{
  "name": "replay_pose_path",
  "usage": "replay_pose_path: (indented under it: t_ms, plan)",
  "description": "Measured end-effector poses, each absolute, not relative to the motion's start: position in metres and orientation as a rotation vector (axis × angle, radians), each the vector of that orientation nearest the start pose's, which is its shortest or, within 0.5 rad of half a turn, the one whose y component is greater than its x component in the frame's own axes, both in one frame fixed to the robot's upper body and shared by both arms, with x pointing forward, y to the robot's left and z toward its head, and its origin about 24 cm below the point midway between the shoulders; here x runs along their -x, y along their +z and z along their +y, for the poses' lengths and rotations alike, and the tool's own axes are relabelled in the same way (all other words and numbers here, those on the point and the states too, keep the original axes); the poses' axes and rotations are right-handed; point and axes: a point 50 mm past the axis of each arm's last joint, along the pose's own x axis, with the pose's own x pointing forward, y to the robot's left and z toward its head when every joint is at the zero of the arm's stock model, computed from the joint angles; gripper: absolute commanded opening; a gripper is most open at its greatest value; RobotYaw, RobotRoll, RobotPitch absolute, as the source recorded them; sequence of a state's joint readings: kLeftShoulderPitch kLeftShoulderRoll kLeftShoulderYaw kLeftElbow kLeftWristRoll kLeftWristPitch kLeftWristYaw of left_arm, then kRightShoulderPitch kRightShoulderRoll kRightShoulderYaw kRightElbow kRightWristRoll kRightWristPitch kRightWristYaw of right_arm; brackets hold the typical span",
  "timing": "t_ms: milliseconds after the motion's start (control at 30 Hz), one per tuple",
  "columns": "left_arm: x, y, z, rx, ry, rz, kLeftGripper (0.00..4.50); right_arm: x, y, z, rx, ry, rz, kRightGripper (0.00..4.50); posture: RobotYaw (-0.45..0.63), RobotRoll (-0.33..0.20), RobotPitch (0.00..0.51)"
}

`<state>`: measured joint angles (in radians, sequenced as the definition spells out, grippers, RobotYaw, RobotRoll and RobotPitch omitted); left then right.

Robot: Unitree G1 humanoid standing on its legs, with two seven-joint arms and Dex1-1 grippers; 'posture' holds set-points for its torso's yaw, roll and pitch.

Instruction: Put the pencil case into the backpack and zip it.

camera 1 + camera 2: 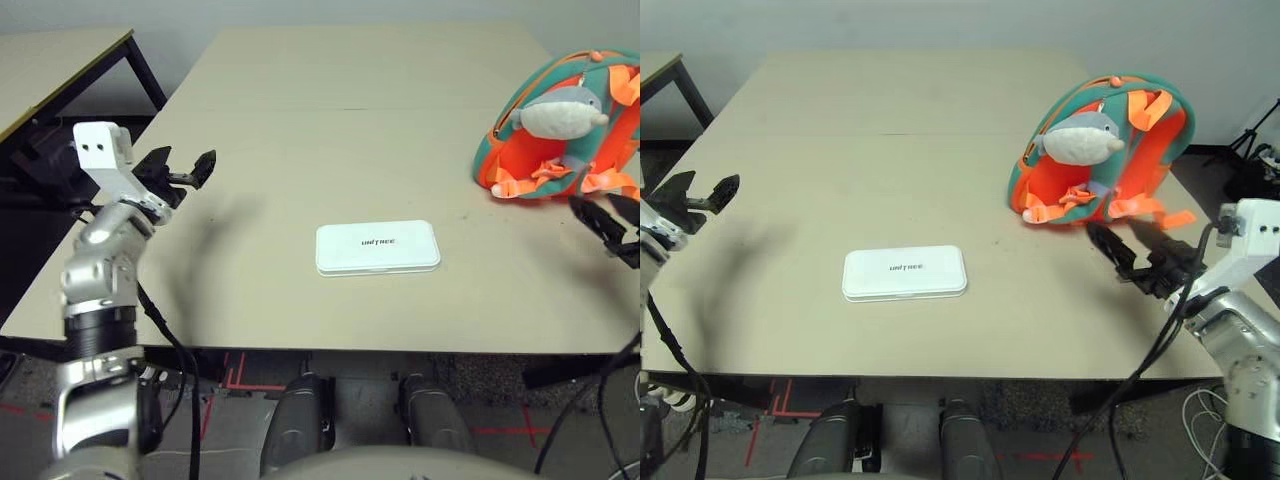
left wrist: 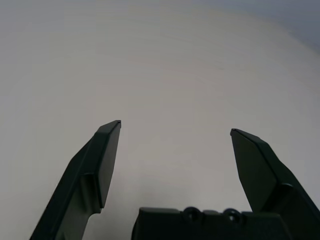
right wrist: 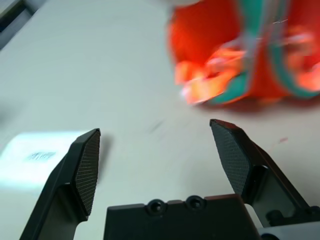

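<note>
Now, from left to right:
Left gripper [image 1: 195, 167]: fingers apart, empty, above the table [image 1: 350, 120] near its left edge.
Pencil case [image 1: 378, 247]: flat on the table, in the middle, lettering up.
Backpack [image 1: 1100, 150]: at the right, orange side facing the robot.
Right gripper [image 1: 1118, 246]: fingers apart, empty, just before the backpack.

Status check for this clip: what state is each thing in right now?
Flat white hard pencil case: closed, lying flat on the table, untouched.
Teal-and-orange dome backpack: standing upright; zipper state unclear.
Left gripper: open, empty, above the table.
Right gripper: open, empty, near the backpack.
</note>
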<state>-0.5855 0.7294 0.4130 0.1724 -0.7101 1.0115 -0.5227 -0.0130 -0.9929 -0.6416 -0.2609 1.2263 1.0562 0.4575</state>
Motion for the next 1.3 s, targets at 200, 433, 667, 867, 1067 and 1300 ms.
replay_pose_path:
  t_ms: [200, 433, 667, 867, 1067, 1300]
  plan:
    - [-0.291, 0.236, 0.269, 0.552, -0.692, 0.504, 4.5, -0.203, 0.225, -0.269, -0.328, 0.651, 0.542, 4.49, -0.08, 0.0, 0.045]
    - [-0.289, 0.204, 0.247, 0.659, -0.812, 0.743, 4.5, -0.217, 0.2, -0.24, -0.393, 0.654, 0.683, 4.17, -0.05, 0.0, 0.034]
    - [-0.285, 0.173, 0.234, 0.747, -0.829, 0.859, 4.5, -0.236, 0.18, -0.218, -0.383, 0.646, 0.736, 2.03, -0.04, 0.0, 0.035]
    - [-0.286, 0.159, 0.231, 0.778, -0.79, 0.9, 4.5, -0.251, 0.169, -0.208, -0.402, 0.643, 0.747, 0.05, -0.03, 0.0, 0.047]
    - [-0.29, 0.15, 0.229, 0.816, -0.746, 0.921, 4.5, -0.257, 0.157, -0.204, -0.388, 0.619, 0.768, 0.02, -0.03, 0.0, 0.061]
    - [-0.291, 0.15, 0.221, 0.827, -0.775, 0.925, 4.5, -0.266, 0.137, -0.206, -0.374, 0.545, 0.802, 0.02, -0.03, 0.0, 0.062]
